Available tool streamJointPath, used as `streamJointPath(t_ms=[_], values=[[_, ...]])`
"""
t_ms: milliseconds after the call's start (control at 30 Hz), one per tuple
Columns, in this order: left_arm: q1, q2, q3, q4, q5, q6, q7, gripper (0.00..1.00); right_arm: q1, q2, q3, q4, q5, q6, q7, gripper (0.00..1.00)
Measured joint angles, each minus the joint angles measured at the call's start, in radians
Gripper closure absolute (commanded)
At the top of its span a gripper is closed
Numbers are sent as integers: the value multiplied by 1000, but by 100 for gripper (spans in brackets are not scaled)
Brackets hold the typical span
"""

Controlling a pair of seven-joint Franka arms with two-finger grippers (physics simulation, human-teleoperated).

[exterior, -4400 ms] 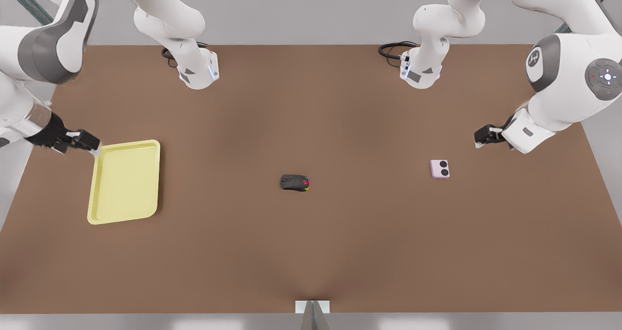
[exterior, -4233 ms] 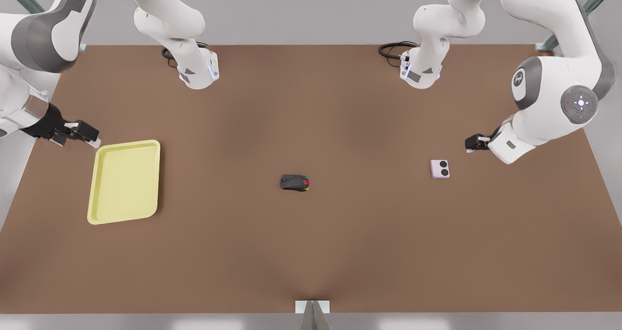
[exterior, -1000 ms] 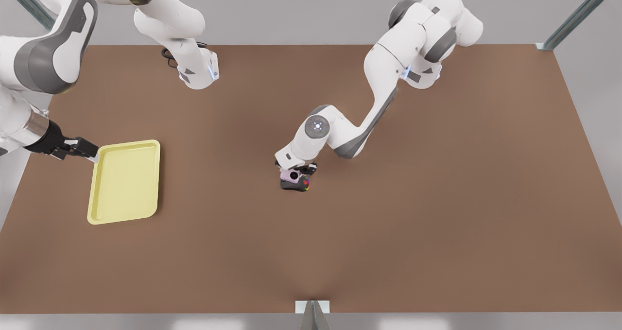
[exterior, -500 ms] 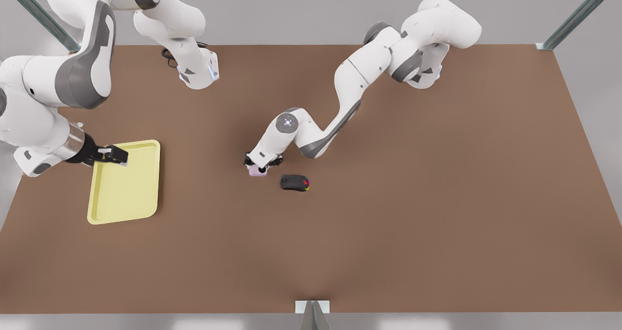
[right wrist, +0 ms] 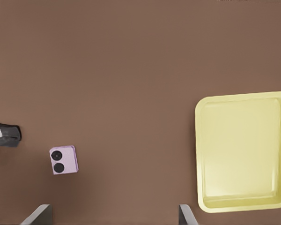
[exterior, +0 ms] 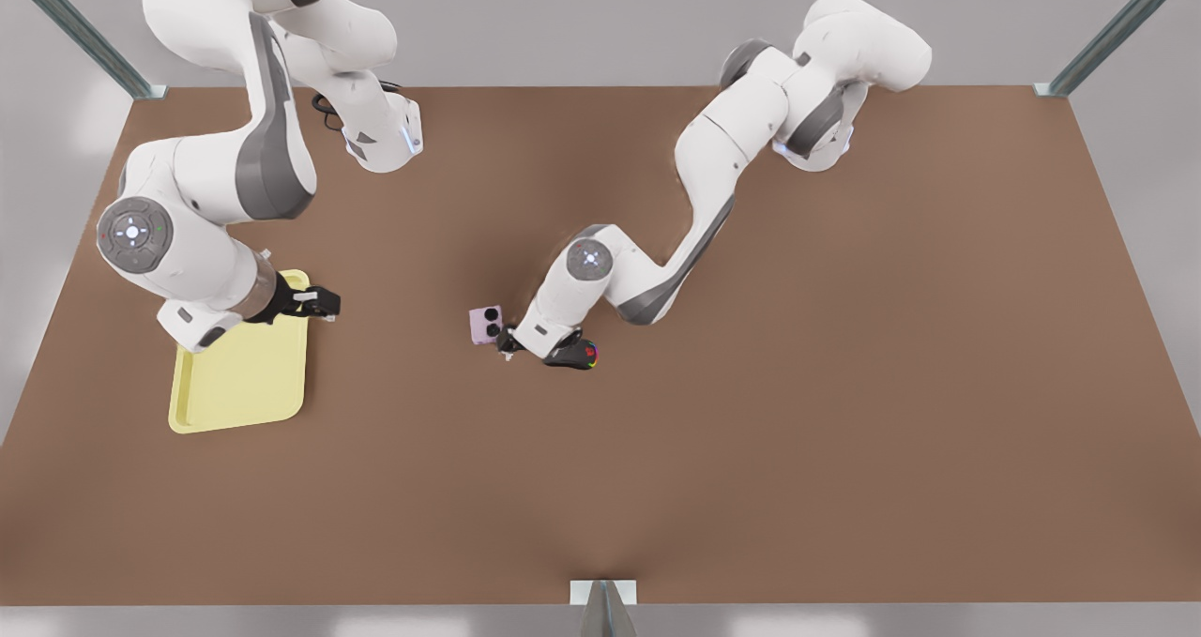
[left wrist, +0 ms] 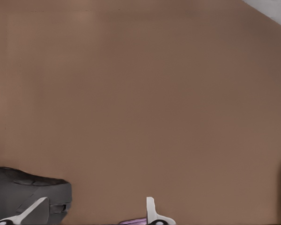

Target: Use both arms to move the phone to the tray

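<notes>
Pale yellow plastic marks the tray [exterior: 239, 388], which lies flat on the brown surface [exterior: 751, 431] at the front view's left. The right claw [exterior: 324, 304] hangs above the tray's 1 o'clock corner, its black fingers pointing toward 3 o'clock. In the right wrist view this claw [right wrist: 113, 208] is spread wide with nothing between its fingers, looking down on the tray [right wrist: 243, 150] and on the phone [right wrist: 63, 160]. The lilac folded phone [exterior: 485, 325] rests on the surface well apart from the tray, at about 3 o'clock from it, with its two black camera circles facing up. Just beside the phone, at its 4 o'clock, the left claw [exterior: 507, 344] sits low over the surface. In the left wrist view that claw [left wrist: 97, 201] is spread wide and grips nothing; a lilac sliver of the phone [left wrist: 133, 220] shows close by one finger, but whether they touch cannot be told. The black mouse [exterior: 577, 356] with rainbow lights lies at 3 o'clock from the left claw, partly under the wrist, and shows dark grey [left wrist: 28, 187] beside the other finger.
</notes>
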Motion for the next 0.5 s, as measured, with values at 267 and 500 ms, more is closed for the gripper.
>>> streamJointPath(t_ms=[267,500], values=[[361,-394,305,-92,3,-554,313,0,130,62,186,-208,-40,201,61,0],[499,-751,133,-320,52,-690,568,0,128,74,214,-465,-94,520,87,0]])
